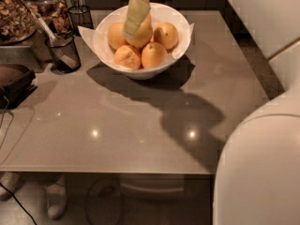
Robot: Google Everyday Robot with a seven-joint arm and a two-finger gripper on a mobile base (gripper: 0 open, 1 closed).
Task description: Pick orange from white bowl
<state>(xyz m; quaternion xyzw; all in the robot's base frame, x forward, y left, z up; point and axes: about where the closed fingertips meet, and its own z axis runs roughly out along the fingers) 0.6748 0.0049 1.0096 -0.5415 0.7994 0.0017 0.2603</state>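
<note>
The white bowl (180, 48) stands at the back middle of the grey table, with white paper corners over its rim. It holds several citrus fruits. The orange (145, 35), the largest and palest, lies at the bowl's centre, with smaller deeper-orange fruits (153, 55) around it. My gripper (131, 30) reaches down from the top edge into the bowl, its pale tip against the orange's upper left side, covering part of it.
A black wire cup (63, 53) with a utensil stands left of the bowl, and a second wire cup (80, 17) stands behind it. Snack jars (21, 13) and a dark object (14, 83) line the left edge. My white arm (262, 158) fills the right foreground.
</note>
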